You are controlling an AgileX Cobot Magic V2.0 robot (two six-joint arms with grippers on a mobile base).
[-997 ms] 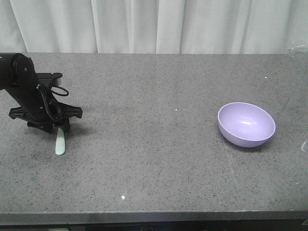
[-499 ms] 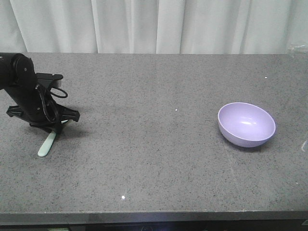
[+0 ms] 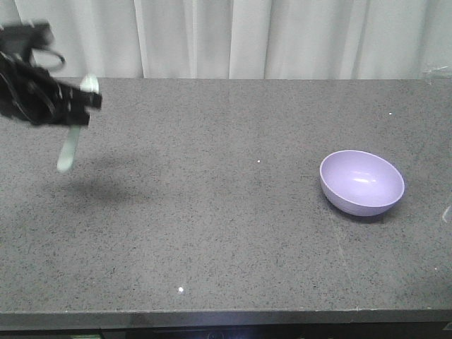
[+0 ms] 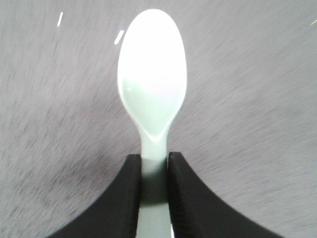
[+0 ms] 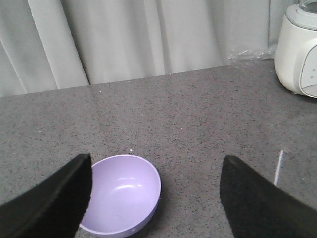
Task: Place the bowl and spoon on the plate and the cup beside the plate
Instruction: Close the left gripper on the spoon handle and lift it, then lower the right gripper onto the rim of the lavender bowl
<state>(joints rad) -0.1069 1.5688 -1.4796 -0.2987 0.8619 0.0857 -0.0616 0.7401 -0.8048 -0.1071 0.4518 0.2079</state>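
My left jaws are gripping the spoon (image 4: 151, 99) above the counter's (image 3: 212, 233) left edge; right jaws are standing released; the bowl (image 3: 361, 182) is sitting unplaced.

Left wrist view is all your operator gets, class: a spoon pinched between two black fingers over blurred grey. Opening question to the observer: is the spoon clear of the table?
Observer: Yes. The front view shows the spoon hanging from the left gripper above the countertop.
Operator: Where is the bowl?
Observer: The bowl sits empty far over on the right side.
Operator: Is the other arm busy?
Observer: No, the right gripper is open and holding nothing.
Operator: Anything else around?
Observer: A white appliance stands at the far right.
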